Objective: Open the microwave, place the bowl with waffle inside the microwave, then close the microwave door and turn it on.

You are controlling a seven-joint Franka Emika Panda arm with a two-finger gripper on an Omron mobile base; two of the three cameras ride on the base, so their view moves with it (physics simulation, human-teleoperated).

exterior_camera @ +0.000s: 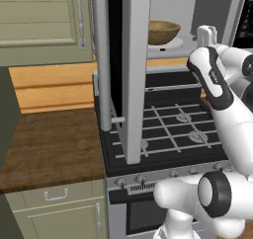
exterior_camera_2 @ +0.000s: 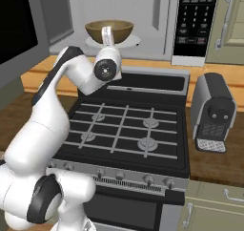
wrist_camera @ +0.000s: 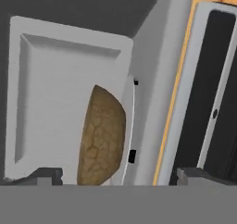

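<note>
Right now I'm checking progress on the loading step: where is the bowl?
The bowl sits inside the open microwave on its white turntable, above the stove's back edge, left of the control panel in the right base view.

My left base camera sits behind the arm, looking forward and down across the black-topped gas stove (exterior_camera: pixel 173 129), past the open silver-grey microwave door (exterior_camera: pixel 129 70). My right one covers the same stove (exterior_camera_2: pixel 126 125) from the other side; both catch the tan-brown wooden bowl (exterior_camera: pixel 163 31) (exterior_camera_2: pixel 109 30). The hand camera, rolled sideways, looks closely into the grey microwave cavity (wrist_camera: pixel 55 93).
</note>
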